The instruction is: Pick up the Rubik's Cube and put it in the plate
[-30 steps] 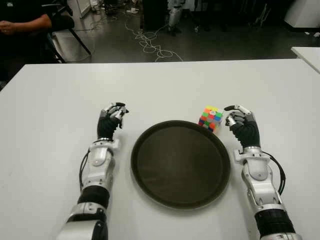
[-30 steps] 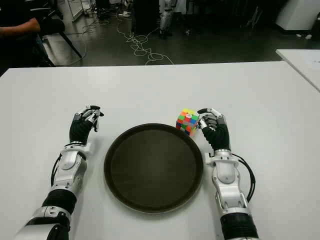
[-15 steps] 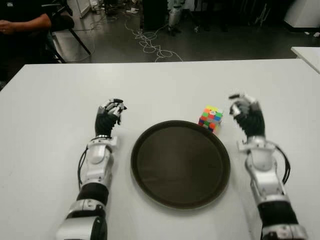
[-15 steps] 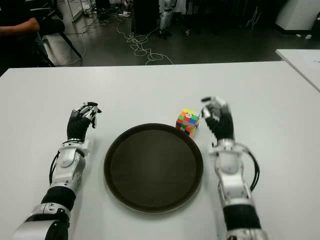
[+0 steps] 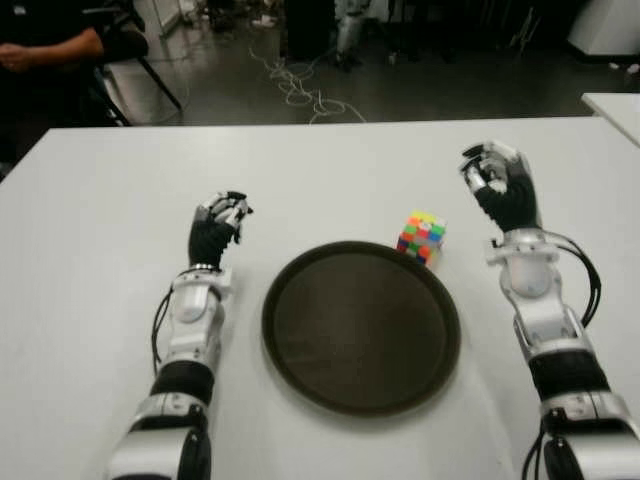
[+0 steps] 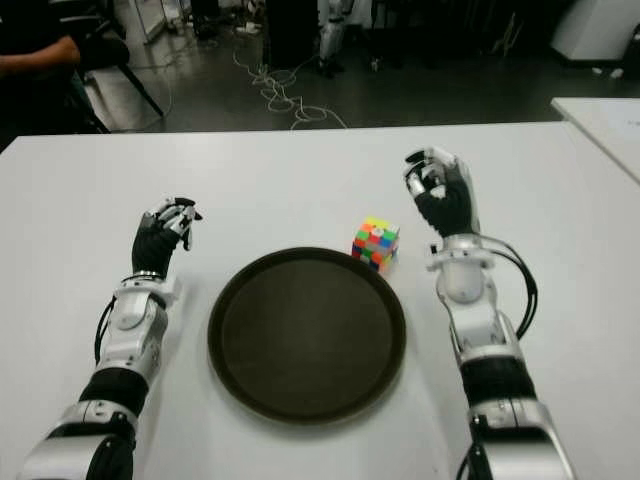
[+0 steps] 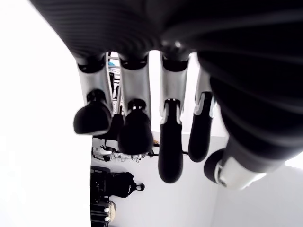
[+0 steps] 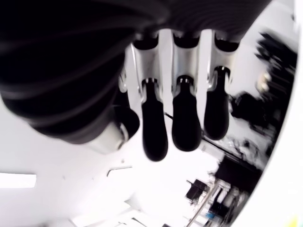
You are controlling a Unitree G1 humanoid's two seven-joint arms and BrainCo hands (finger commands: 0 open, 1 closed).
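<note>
The Rubik's Cube point(image 5: 421, 236) stands on the white table point(image 5: 330, 170), touching the far right rim of the round dark plate point(image 5: 360, 325). The plate holds nothing. My right hand point(image 5: 497, 180) is raised beyond and to the right of the cube, apart from it. Its fingers point(image 8: 184, 123) hang loosely bent in the right wrist view, with nothing between them. My left hand point(image 5: 218, 225) shows left of the plate, and its fingers point(image 7: 170, 146) are relaxed and hold nothing.
A person's arm point(image 5: 40, 50) shows at the far left beyond the table, beside a chair. Cables point(image 5: 300, 85) lie on the dark floor behind. A second white table's corner point(image 5: 615, 105) shows at the far right.
My right hand has moved away from the cube, up and farther back to the right. The cube has stayed by the plate's rim. The left hand has edged slightly forward.
</note>
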